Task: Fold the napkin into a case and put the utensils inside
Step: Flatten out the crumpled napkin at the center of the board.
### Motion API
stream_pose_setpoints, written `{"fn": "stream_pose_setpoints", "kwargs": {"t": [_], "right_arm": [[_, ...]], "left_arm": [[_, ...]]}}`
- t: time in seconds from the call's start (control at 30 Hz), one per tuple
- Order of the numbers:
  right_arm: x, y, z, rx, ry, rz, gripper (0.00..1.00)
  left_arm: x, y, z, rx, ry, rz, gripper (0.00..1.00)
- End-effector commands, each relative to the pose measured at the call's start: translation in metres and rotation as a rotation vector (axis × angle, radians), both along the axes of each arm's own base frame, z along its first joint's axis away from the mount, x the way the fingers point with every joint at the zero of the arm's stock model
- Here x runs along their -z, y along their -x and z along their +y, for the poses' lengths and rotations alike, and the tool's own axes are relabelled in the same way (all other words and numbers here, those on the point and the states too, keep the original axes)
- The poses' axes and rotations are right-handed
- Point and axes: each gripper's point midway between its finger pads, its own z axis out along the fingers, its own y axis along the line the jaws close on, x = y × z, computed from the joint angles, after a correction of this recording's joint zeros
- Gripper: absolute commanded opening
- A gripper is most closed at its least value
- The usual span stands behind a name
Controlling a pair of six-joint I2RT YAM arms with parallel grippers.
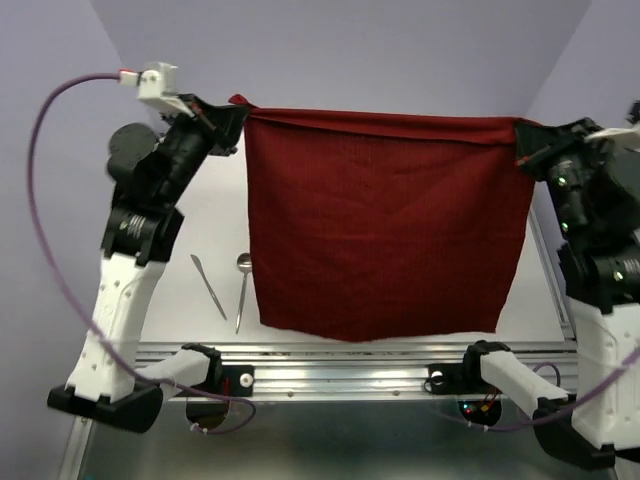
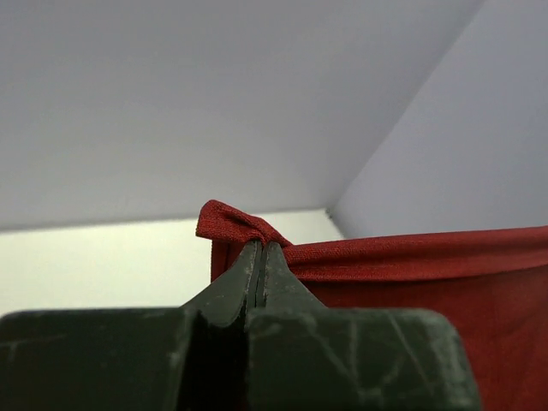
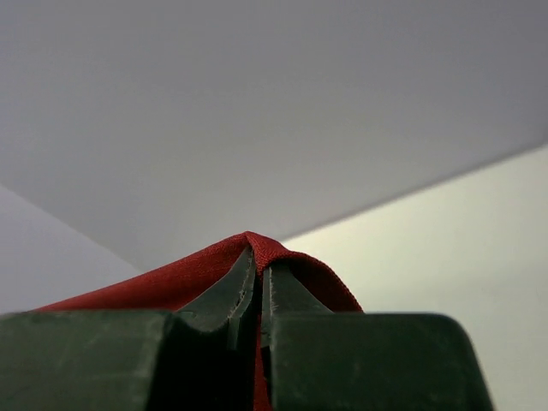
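Observation:
The dark red napkin (image 1: 385, 220) hangs stretched in the air between both arms, its lower edge near the table's front. My left gripper (image 1: 238, 112) is shut on the napkin's top left corner (image 2: 235, 224). My right gripper (image 1: 520, 145) is shut on the top right corner (image 3: 257, 248), the cloth draped over its fingertips. Two utensils lie on the table left of the cloth: a spoon (image 1: 241, 290) and a thin straight piece (image 1: 208, 285). No folded case is formed.
A metal rail (image 1: 350, 352) runs along the table's near edge, with the arm bases (image 1: 215, 370) on it. A purple cable (image 1: 40, 200) loops at the left. Pale walls stand behind the table.

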Motion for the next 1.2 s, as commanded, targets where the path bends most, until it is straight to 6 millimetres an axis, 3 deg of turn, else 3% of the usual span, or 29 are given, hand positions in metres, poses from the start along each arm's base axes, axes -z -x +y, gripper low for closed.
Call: {"fn": "stream_pose_setpoints", "kwargs": {"t": [0.0, 0.07, 0.1, 0.13, 0.17, 0.2, 0.23, 0.3, 0.33, 0.47, 0.5, 0.63, 0.67, 0.7, 0.73, 0.93, 1.03, 1.17], "right_arm": [[0.093, -0.078, -0.047, 0.281, 0.056, 0.269, 0.01], [0.133, -0.103, -0.044, 0.27, 0.088, 0.378, 0.01], [0.174, -0.126, -0.041, 0.26, 0.111, 0.481, 0.01], [0.189, -0.138, -0.037, 0.237, 0.12, 0.512, 0.01], [0.228, -0.156, -0.031, 0.206, 0.142, 0.601, 0.01], [0.224, -0.159, -0.031, 0.206, 0.144, 0.583, 0.01], [0.261, -0.178, -0.027, 0.185, 0.162, 0.659, 0.01], [0.297, -0.197, -0.02, 0.147, 0.177, 0.738, 0.01], [0.328, -0.212, -0.019, 0.141, 0.185, 0.806, 0.01], [0.386, -0.25, -0.01, 0.081, 0.168, 0.906, 0.01], [0.393, -0.257, -0.008, 0.062, 0.149, 0.917, 0.01], [0.408, -0.296, 0.001, -0.001, 0.106, 0.922, 0.01], [0.408, -0.296, -0.002, -0.004, 0.098, 0.922, 0.01], [0.408, -0.307, 0.002, -0.028, 0.09, 0.912, 0.02], [0.409, -0.313, -0.002, -0.027, 0.08, 0.911, 0.02], [0.411, -0.347, -0.002, -0.102, -0.011, 0.903, 0.04], [0.397, -0.346, 0.001, -0.119, -0.014, 0.888, 0.06], [0.386, -0.332, -0.003, -0.115, -0.014, 0.897, 0.09]], "left_arm": [[0.081, -0.08, 0.026, -0.209, -0.078, 0.2, 0.0], [0.111, -0.099, 0.022, -0.208, -0.098, 0.267, 0.0], [0.127, -0.108, 0.02, -0.209, -0.111, 0.309, 0.0], [0.157, -0.125, 0.014, -0.2, -0.139, 0.375, 0.0], [0.174, -0.133, 0.014, -0.206, -0.154, 0.418, 0.0], [0.191, -0.141, 0.012, -0.208, -0.168, 0.454, 0.0], [0.22, -0.155, 0.009, -0.205, -0.191, 0.515, 0.0], [0.262, -0.172, 0.006, -0.209, -0.221, 0.598, 0.0], [0.275, -0.177, 0.004, -0.206, -0.23, 0.624, 0.0], [0.319, -0.202, 0.001, -0.221, -0.258, 0.709, 0.0], [0.338, -0.207, 0.001, -0.225, -0.272, 0.751, 0.0], [0.342, -0.23, -0.004, -0.223, -0.273, 0.757, 0.0], [0.342, -0.234, -0.006, -0.22, -0.272, 0.752, 0.0], [0.356, -0.238, -0.007, -0.218, -0.282, 0.785, 0.0], [0.345, -0.247, -0.01, -0.215, -0.274, 0.763, 0.0], [0.343, -0.278, -0.018, -0.199, -0.26, 0.763, 0.0], [0.337, -0.281, -0.02, -0.19, -0.256, 0.761, 0.0], [0.329, -0.272, -0.019, -0.189, -0.25, 0.761, 0.0]]}}
